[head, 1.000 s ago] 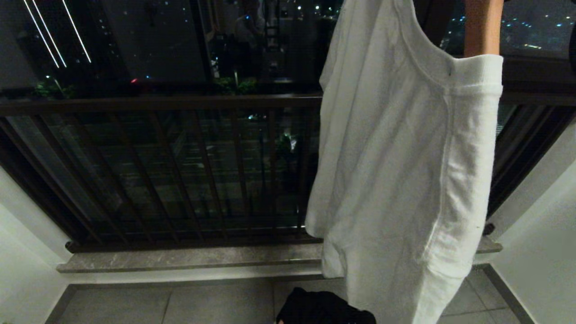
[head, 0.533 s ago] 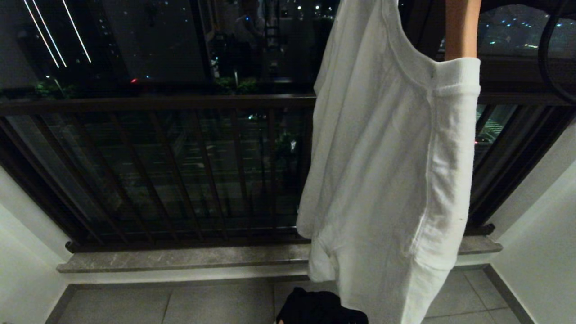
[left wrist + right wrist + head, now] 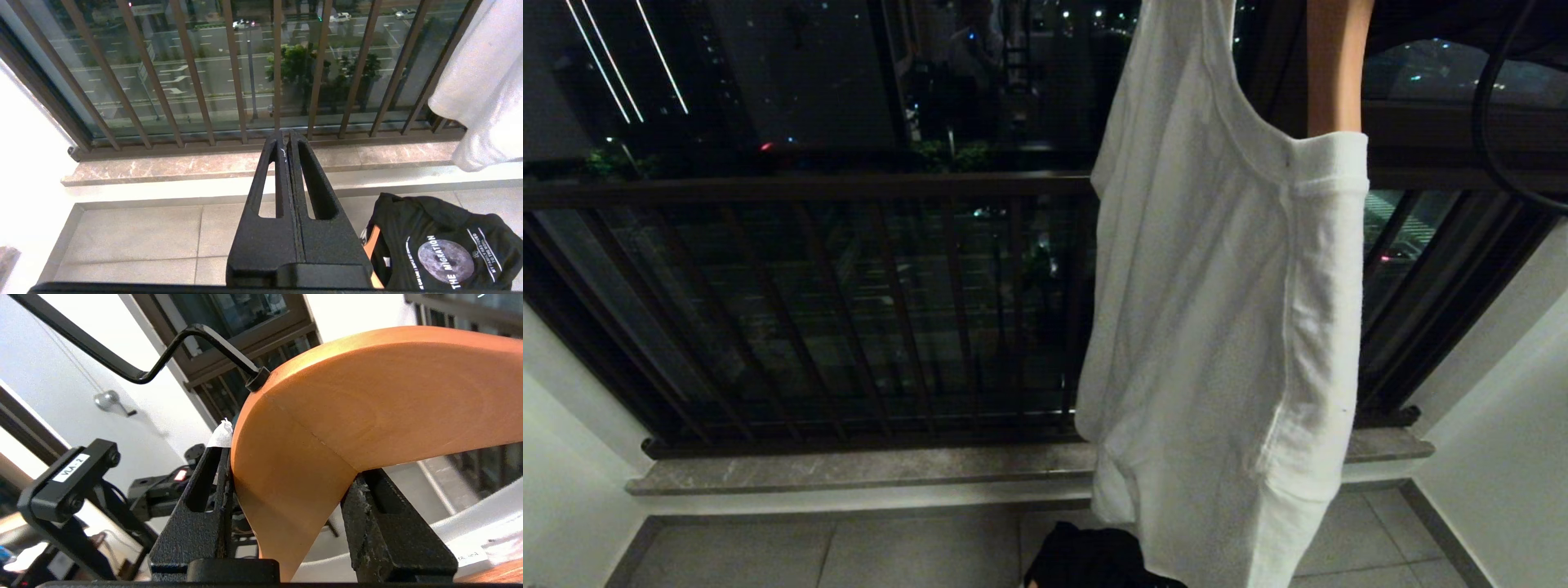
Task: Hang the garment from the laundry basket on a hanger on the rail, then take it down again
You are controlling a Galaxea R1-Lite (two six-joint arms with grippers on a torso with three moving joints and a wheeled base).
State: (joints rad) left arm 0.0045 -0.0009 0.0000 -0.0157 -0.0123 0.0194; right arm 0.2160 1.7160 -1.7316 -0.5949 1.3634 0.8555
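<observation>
Landmark: the balcony railing (image 3: 809, 192), a dark rail with upright bars running across the head view, with a stone sill (image 3: 849, 469) along its foot.
Left pincer (image 3: 288, 136): clenched, its two black fingers pressed flat together with nothing between them; it points toward the foot of the railing, low over the tiled floor (image 3: 135, 241).
Black garment (image 3: 441, 241): a dark T-shirt with a moon print and white lettering, bunched on the floor below the railing's sill, just beside the left pincer; in the head view it shows only as a dark heap (image 3: 1094, 559) at the lower edge. Something orange peeks out at its edge next to the pincer; what it is cannot be told.
Laundry basket: cannot be made out under the dark heap.
White garment (image 3: 1225, 327): a white T-shirt hanging full length in front of the right part of the railing, its hem reaching below the sill and close above the black garment. The neck opening is drawn over an arm of the hanger.
Hanger (image 3: 367, 404): orange wood with a black metal hook (image 3: 171, 355); in the head view one arm (image 3: 1331, 65) stands nearly upright above the railing's top rail and goes down into the white T-shirt's neck opening.
Right pincer (image 3: 288, 498): grasping the hanger, one black finger on each side of the wooden middle just under the hook, both touching the wood.
</observation>
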